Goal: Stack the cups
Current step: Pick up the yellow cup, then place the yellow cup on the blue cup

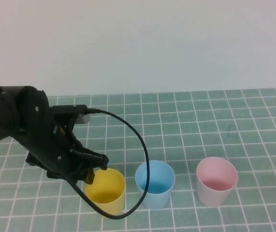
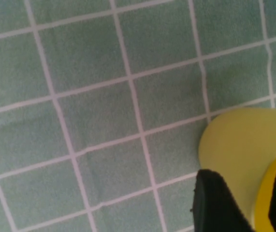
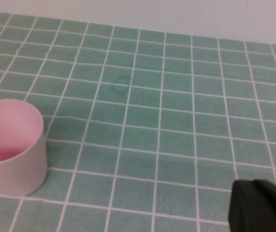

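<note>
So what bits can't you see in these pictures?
- Left end effector at the yellow cup: high view, its fingers show; left wrist view, the frame edge cuts them off.
- Right end effector: right wrist view shows only a corner, far from the pink cup.

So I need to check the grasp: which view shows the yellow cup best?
The high view: the whole yellow cup, left gripper at its rim. The left wrist view shows only its side wall; the right wrist view misses it.
</note>
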Motion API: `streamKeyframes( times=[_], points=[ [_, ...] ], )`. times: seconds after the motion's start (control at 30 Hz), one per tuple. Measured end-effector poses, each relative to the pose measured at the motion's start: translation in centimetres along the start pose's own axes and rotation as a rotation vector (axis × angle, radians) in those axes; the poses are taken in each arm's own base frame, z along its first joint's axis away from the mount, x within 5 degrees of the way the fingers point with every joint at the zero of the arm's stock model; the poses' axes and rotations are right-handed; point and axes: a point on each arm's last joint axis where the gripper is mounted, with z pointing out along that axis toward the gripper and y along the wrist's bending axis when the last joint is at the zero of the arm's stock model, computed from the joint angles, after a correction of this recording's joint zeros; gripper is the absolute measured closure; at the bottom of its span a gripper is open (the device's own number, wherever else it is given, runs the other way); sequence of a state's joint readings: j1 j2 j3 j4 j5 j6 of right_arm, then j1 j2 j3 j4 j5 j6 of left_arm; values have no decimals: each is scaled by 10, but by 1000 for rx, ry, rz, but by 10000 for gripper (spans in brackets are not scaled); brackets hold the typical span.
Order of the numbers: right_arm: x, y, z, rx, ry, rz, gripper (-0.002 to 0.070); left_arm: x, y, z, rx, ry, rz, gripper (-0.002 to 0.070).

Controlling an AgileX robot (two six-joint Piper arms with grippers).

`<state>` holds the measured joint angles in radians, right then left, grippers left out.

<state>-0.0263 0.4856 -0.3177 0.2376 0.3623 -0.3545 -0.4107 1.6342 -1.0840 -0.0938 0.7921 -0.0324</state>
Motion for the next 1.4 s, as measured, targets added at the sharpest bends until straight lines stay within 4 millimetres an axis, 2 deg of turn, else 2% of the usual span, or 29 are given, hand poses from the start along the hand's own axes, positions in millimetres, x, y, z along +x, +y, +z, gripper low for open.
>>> streamKeyframes(
  times=[0.23,0.43,0.53,0.63,0.73,0.83,0.97,1.13,1.23,1.33,1.4],
  points=[
    [0,0,0,0,0,1,678,0,-3,1,29,9,23,419],
    [0,0,0,0,-4,2,678,3,-2,19,30,96,55,419],
    [0,0,0,0,-4,2,678,4,-1,22,30,115,56,427],
    [0,0,0,0,-4,2,678,4,-2,22,30,111,56,485],
    [0,0,0,0,-4,2,678,3,-2,22,30,99,56,599],
    [0,0,0,0,-4,2,678,1,-2,19,28,106,61,652],
    [0,0,0,0,-4,2,678,-10,-2,4,8,116,90,660],
    [0,0,0,0,-4,2,678,-32,-7,-42,11,30,109,661],
    [0,0,0,0,-4,2,678,-43,-18,-72,96,-59,85,661],
    [0,0,0,0,-4,4,678,-50,-35,-88,205,-121,139,661],
    [0,0,0,-1,-4,6,678,-50,-50,-91,242,-145,201,661]
  ],
)
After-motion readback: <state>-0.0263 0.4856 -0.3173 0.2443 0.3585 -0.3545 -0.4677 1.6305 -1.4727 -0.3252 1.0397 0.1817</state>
